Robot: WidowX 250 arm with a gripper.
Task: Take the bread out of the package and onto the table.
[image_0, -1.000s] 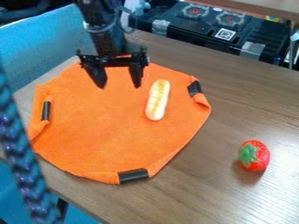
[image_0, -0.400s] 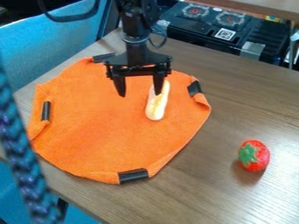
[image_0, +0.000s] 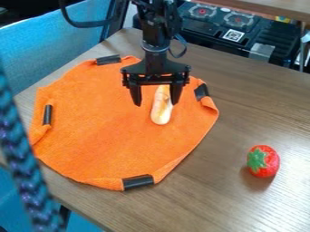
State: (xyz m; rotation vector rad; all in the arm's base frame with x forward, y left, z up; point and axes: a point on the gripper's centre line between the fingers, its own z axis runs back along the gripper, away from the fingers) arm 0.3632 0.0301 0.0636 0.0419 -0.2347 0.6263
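Since the earlier frames, the black gripper (image_0: pixel 156 103) has travelled toward the right of the view and a little nearer the camera, while the toy bread loaf (image_0: pixel 162 115) has stayed put.

Biggest is the brown wood-grain table (image_0: pixel 260 113), its surface glossy at the lower right. On it lies a roughly round orange cloth (image_0: pixel 91 136), fuzzy like towelling, with folded edges and black tape strips (image_0: pixel 138 182) around its rim. Behind, at the upper left, is a light-blue panel (image_0: pixel 42 52); at the upper right, a black stove-like unit (image_0: pixel 209 34) with two printed burners. A dark, glittery braided cord (image_0: pixel 23 154) crosses the left foreground.

The gripper hangs over the cloth's upper right, fingers wide apart and gripping nothing. Its base and one finger partly hide the bread, which is long, smooth and round-ended, golden and cream, on the cloth. Smallest, a shiny red toy strawberry (image_0: pixel 270 166) with green leaves sits on bare wood, well apart.
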